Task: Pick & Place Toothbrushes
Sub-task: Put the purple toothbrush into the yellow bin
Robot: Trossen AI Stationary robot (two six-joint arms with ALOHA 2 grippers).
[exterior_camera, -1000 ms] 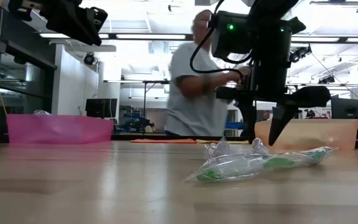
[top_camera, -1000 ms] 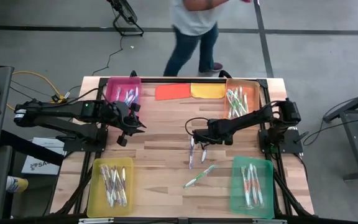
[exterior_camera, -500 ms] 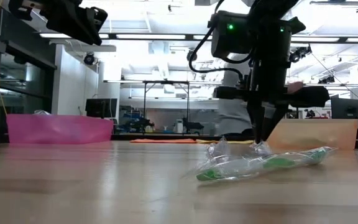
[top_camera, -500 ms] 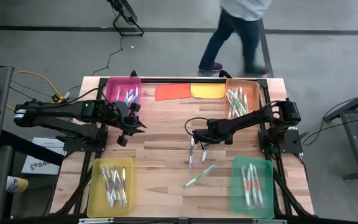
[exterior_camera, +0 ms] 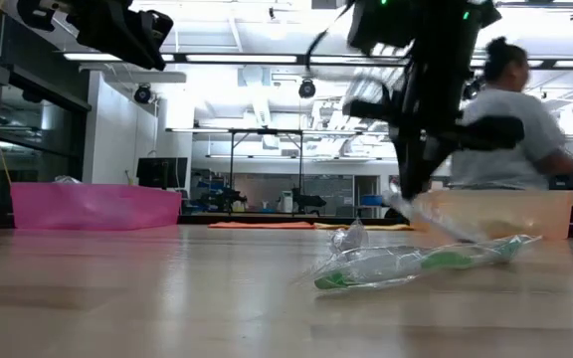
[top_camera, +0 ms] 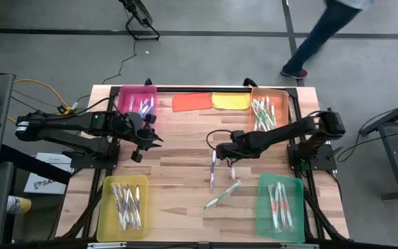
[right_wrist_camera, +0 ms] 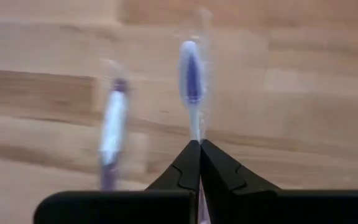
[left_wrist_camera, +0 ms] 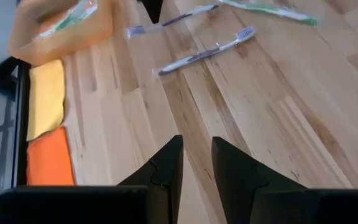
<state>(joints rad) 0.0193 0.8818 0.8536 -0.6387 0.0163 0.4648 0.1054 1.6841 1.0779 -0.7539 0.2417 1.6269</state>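
Three toothbrushes are out on the wooden table's middle. A purple-and-white toothbrush (top_camera: 213, 170) lies flat. A green one (top_camera: 221, 196) in a clear wrapper (exterior_camera: 416, 261) lies nearer the front. My right gripper (top_camera: 231, 160) is shut on a third, purple-and-white toothbrush (right_wrist_camera: 191, 74), just above the table. My left gripper (top_camera: 137, 153) hangs over the table's left half near the pink tray (top_camera: 136, 91). Its fingers (left_wrist_camera: 166, 163) stand a little apart with nothing between them. My right gripper pinches the purple-and-white toothbrush by its thin white handle (right_wrist_camera: 195, 127) between the two fingertips. The purple head sticks out beyond the fingertips. In the low view the brush (exterior_camera: 436, 224) slants down below the fingers; whether its lower end is on the table I cannot tell.
Toothbrushes lie in all four corner trays: pink, orange (top_camera: 269, 90) at far right, yellow (top_camera: 103, 207) at near left, green (top_camera: 262, 207) at near right. An orange cloth (top_camera: 191, 102) and a yellow cloth (top_camera: 231, 101) lie at the far edge. A person (exterior_camera: 505, 139) walks behind the table.
My right gripper has shut on the purple-and-white toothbrush and risen a little, tipping the brush up from the table. The person behind the table has walked toward the right.
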